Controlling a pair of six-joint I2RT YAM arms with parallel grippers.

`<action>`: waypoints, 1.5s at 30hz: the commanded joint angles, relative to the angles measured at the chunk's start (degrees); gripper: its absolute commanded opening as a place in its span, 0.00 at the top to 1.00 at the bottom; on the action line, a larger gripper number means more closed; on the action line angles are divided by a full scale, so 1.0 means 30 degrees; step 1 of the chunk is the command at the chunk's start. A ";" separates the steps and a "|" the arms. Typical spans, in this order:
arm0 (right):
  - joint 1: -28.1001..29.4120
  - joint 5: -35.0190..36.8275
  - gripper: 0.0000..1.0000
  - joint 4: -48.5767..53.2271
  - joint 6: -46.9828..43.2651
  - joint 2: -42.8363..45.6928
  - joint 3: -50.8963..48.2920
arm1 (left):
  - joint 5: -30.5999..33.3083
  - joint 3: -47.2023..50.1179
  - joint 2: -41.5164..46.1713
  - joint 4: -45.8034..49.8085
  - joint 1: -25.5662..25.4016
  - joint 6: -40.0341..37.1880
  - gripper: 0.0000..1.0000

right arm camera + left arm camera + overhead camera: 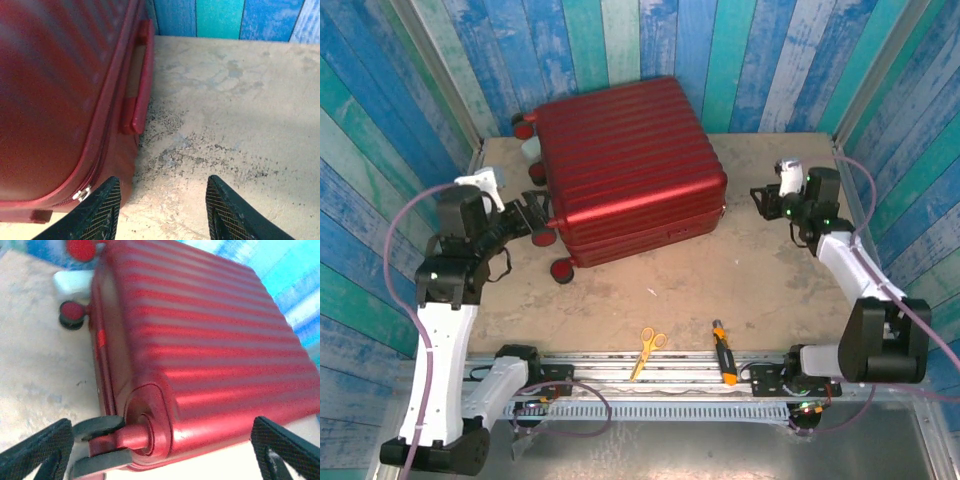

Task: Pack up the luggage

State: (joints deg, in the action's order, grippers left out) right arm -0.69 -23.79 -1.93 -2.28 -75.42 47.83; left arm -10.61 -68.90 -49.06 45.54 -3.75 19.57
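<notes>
With the left end effector [533, 217] released, astride a corner wheel [100, 426], and the right end effector [162, 210] likewise released near the side handle [142, 75], treat the luggage [625, 160] as shut, lying flat on the desk [760, 290]. Pin the wheel end gently, then go for the zipper pull [82, 194] low on the seam, avoiding any shove.

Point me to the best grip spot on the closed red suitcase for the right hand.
The side handle on the luggage, with the right hand coming from the table side it faces. The bar stands off the shell with a gap behind it, so one finger could probably slip in; the ribbed shell looks far too broad for the open jaws.
</notes>
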 commanded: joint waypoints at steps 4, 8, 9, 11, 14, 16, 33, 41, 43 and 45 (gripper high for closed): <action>0.0229 0.0112 0.47 -0.2165 -0.2415 0.0517 -0.0913 | -0.1218 -0.1140 -0.1901 0.3040 -0.2143 -1.6486 0.00; 0.0229 0.1075 0.45 -0.1897 -0.2644 0.0693 -0.1188 | -0.2133 -0.2451 -0.3525 0.6510 -0.2182 -2.1301 0.07; 0.0229 0.1078 0.45 -0.2175 -0.2594 0.0756 -0.1474 | -0.1851 -0.2680 -0.3687 0.7072 -0.2195 -2.1967 0.11; 0.0229 0.1094 0.44 -0.2876 -0.2379 0.0938 -0.2202 | -0.0255 -0.3361 -0.4269 0.8476 -0.1960 -2.2605 0.13; 0.0277 0.1220 0.44 -0.3724 -0.2198 0.0935 -0.3029 | 0.1333 -0.3458 -0.4836 0.9152 -0.2187 -2.2611 0.14; 0.0413 0.1357 0.44 -0.3910 -0.2383 0.0733 -0.3171 | 0.1403 -0.3498 -0.5575 0.9575 -0.2081 -2.2543 0.17; 0.0515 0.1885 0.43 -0.3748 -0.3867 -0.0692 -0.2586 | 0.1957 -0.5487 -1.0632 0.9274 -0.1332 -2.5454 0.32; 0.0497 0.0039 0.42 -0.3583 -0.4981 -0.1411 -0.2410 | 0.0710 -0.5236 -1.0771 0.9044 -0.1349 -2.6305 0.42; 0.0503 -0.0590 0.41 -0.3113 -0.5400 -0.1812 -0.2192 | 0.0637 -0.5173 -1.1050 0.9220 -0.1347 -2.6553 0.47; 0.0503 -0.1249 0.41 -0.2153 -0.6168 -0.2224 -0.1840 | 0.0489 -0.4942 -1.1046 0.9123 -0.1357 -2.6671 0.50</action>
State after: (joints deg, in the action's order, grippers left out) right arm 0.64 -23.31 -11.73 -17.12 -80.58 40.25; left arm -6.46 -83.90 -80.25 72.47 -7.86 -58.26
